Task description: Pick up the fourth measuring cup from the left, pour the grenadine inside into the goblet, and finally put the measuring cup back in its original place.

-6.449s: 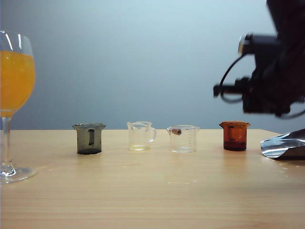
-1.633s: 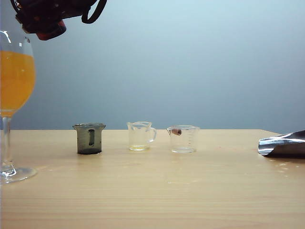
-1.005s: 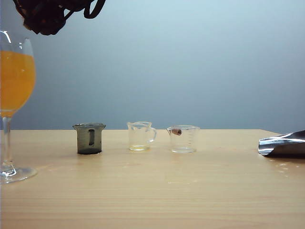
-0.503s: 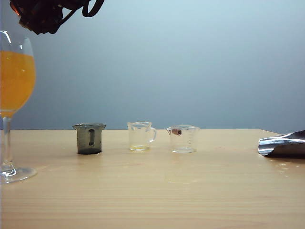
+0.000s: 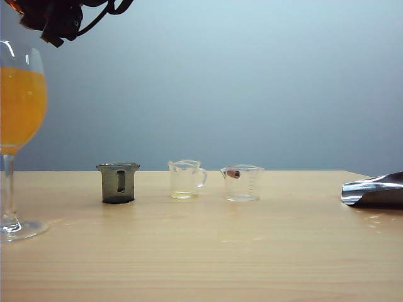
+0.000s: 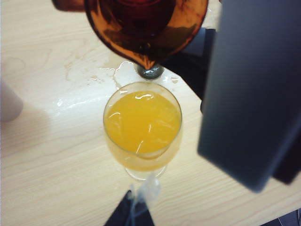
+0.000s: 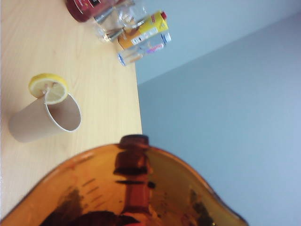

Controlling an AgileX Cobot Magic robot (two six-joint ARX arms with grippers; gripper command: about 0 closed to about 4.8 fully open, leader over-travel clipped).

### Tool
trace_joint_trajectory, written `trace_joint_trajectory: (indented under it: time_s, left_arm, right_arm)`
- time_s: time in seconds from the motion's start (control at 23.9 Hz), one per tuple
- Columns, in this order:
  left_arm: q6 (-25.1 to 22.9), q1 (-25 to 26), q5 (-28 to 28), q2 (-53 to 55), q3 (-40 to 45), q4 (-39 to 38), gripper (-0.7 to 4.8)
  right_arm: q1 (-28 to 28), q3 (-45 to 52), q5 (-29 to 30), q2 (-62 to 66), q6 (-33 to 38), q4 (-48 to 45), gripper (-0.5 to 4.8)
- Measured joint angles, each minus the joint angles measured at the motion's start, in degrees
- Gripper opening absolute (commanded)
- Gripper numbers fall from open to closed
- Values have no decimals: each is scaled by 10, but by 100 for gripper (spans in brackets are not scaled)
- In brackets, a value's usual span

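A plain grey-blue wall (image 5: 252, 82) stands behind a light wooden table (image 5: 208, 251), and soft, even light falls on its pale grain.

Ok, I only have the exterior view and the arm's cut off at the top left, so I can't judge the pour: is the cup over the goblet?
Observer: Yes. In the left wrist view the cup, held by the right gripper, is tilted, its spout pointing down at the goblet's rim.
Operator: Pouring?
Observer: No stream shows; dark grenadine sits in the cup.
Operator: Left gripper?
Observer: Only a dark tip of the left gripper shows near the goblet's foot; open or shut, I can't tell.
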State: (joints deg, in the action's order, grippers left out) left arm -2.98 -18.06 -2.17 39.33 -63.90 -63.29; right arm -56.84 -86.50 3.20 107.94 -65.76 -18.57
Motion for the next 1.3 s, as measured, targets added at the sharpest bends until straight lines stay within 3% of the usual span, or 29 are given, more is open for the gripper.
trace_joint_trajectory:
  time_s: [0.88, 1.3]
  left_arm:
    - [0, 0, 0, 0, 0, 0, -4]
    - [0, 0, 0, 0, 0, 0, -4]
  right_arm:
    - [-5, 1, 30, 4, -126, -14, 202]
    - [-6, 1, 31, 17, -138, -11, 202]
